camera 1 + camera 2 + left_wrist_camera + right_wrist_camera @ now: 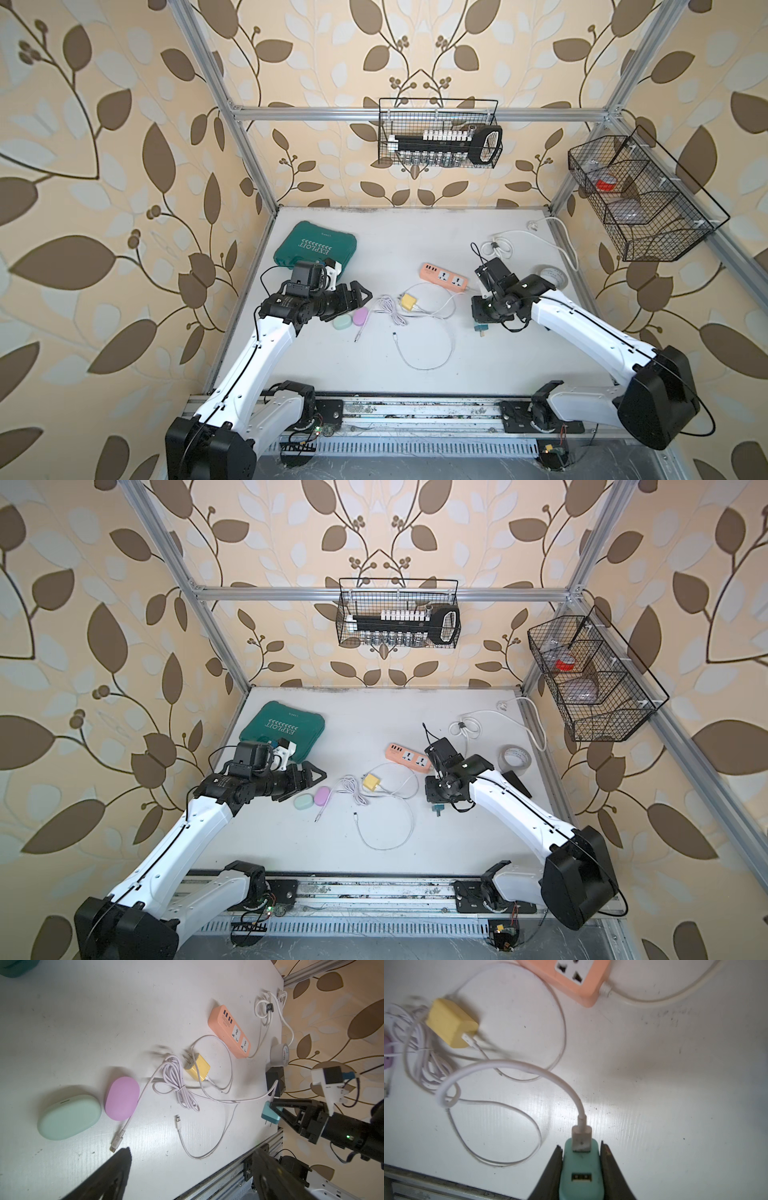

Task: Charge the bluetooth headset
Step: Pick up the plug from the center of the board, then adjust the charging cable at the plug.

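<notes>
Currently, going by the orange power strip (445, 275): green tool case (316, 249) lies far left of it. Next is the left arm (266, 345). The left jaws are spread wide with nothing between them, hanging just beside the two earbud cases. The mint earbud case (69, 1116) and purple earbud case (122, 1098) lie touching on the desk (519, 365), well left of the strip, both lids shut. I can't tell which one holds the headset. A loose USB connector end (114, 1146) lies just beside the purple one. The lilac cable bundle (176, 1078) and yellow charger (198, 1069) sit between the cases and the strip, with the charger's prongs free of any socket. A white USB-C cable (178, 1124) loops on the near side. Nothing is plugged into the strip sockets I can see. Just right of the strip, on its near side, the right jaws are clamped on the teal charger (581, 1176). A pale cable (508, 1065) sits in one of its USB ports and the other port is empty. The tape roll (515, 757) is further right.
</notes>
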You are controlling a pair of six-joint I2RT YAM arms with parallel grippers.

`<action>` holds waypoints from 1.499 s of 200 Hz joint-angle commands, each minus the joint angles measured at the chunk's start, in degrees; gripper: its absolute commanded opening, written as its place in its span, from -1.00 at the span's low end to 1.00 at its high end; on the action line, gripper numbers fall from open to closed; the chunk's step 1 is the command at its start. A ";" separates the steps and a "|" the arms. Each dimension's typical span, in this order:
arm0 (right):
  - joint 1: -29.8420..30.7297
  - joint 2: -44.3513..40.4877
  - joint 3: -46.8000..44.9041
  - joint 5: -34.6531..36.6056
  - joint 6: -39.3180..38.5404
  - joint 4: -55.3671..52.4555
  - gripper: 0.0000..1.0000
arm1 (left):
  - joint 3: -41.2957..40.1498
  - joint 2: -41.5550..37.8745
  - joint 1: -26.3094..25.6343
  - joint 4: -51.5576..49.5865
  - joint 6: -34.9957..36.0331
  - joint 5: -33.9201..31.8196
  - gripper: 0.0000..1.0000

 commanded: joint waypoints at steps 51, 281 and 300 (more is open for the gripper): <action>0.27 -4.97 11.95 2.73 -4.18 -2.63 -0.60 | -1.02 -1.71 -0.30 4.19 -0.24 5.15 0.83; 1.83 -10.45 2.68 -18.24 -7.00 19.77 -0.58 | 1.37 3.16 -19.26 20.81 -8.36 6.61 0.46; 2.04 -11.71 0.44 -21.88 -4.51 24.10 -0.57 | -1.21 2.48 -21.35 27.70 -11.17 6.70 0.49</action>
